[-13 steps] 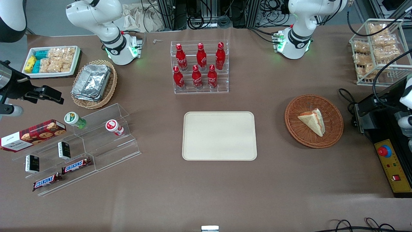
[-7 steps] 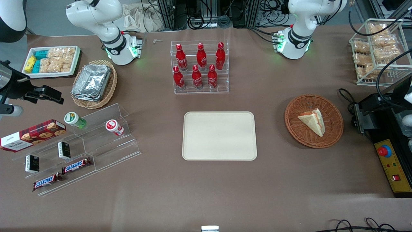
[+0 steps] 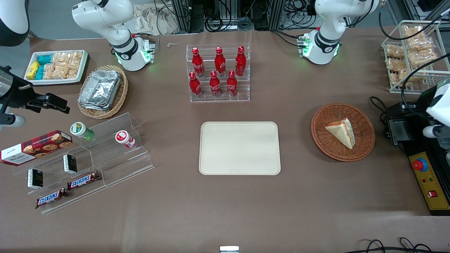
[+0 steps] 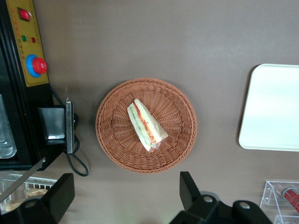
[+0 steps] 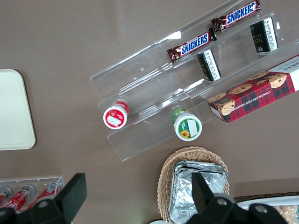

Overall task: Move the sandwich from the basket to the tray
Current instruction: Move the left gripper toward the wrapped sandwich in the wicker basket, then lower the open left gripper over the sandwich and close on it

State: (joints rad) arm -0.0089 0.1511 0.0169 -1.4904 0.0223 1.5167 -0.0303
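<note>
Sandwich (image 4: 145, 125) lying in basket (image 4: 112, 149); tray (image 3: 239, 148) bare; hand (image 4: 121, 196) spread wide above basket.

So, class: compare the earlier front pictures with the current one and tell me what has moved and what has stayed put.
Only the working arm at the table's edge has shifted, edging a little toward the basket. Its gripper hangs open, high above the basket, holding nothing. The sandwich lies in the basket as before, the tray is bare, and the bottles have not moved.
</note>
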